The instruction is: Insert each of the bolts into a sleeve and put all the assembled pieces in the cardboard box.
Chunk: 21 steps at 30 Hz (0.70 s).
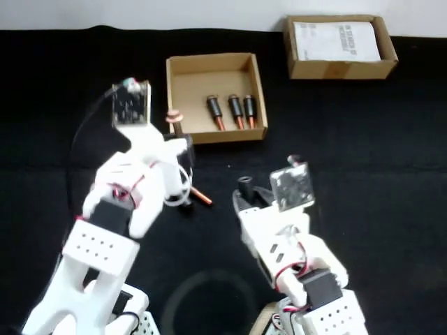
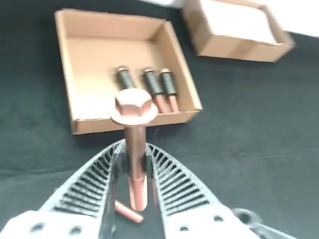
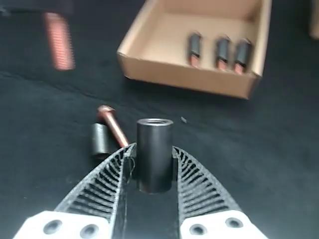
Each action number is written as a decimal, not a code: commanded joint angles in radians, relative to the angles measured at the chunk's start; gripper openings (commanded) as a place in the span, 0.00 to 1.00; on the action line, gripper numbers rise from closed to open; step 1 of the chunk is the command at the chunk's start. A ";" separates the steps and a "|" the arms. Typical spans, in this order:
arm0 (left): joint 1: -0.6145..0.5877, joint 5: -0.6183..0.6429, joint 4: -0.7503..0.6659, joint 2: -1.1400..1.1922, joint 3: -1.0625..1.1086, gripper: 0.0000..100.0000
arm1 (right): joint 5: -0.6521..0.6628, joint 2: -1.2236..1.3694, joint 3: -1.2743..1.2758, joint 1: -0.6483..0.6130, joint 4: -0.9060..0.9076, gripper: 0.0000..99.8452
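My left gripper (image 2: 134, 146) is shut on a copper bolt (image 2: 133, 114), held upright with its hex head up, just off the open cardboard box's (image 1: 178, 66) front left corner. That same bolt (image 1: 174, 120) shows in the high view above the left gripper (image 1: 179, 143). Three assembled pieces (image 1: 235, 111) lie side by side in the box. My right gripper (image 3: 153, 149) is shut on a black sleeve (image 3: 155, 132), upright with its threaded hole up. The sleeve (image 1: 245, 186) and right gripper (image 1: 246, 197) are mid-table, in front of the box.
A loose copper bolt (image 1: 201, 196) and a black sleeve (image 3: 101, 140) lie on the black cloth between the two arms. A second cardboard box (image 1: 339, 68) with white paper on top sits at the back right.
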 commanded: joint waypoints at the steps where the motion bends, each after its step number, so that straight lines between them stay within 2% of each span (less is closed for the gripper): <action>1: 0.053 -0.003 -0.034 -0.085 0.008 0.01 | 0.011 -0.131 0.133 -0.071 -0.120 0.01; 5: 0.054 0.000 -0.032 -0.085 0.007 0.01 | 0.032 -0.248 0.268 -0.117 -0.211 0.01; 12: 0.048 -0.002 -0.012 -0.093 0.007 0.01 | 0.071 -0.245 0.351 -0.127 -0.305 0.01; 21: 0.059 0.017 0.011 -0.093 -0.053 0.01 | 0.068 -0.236 0.358 -0.131 -0.303 0.01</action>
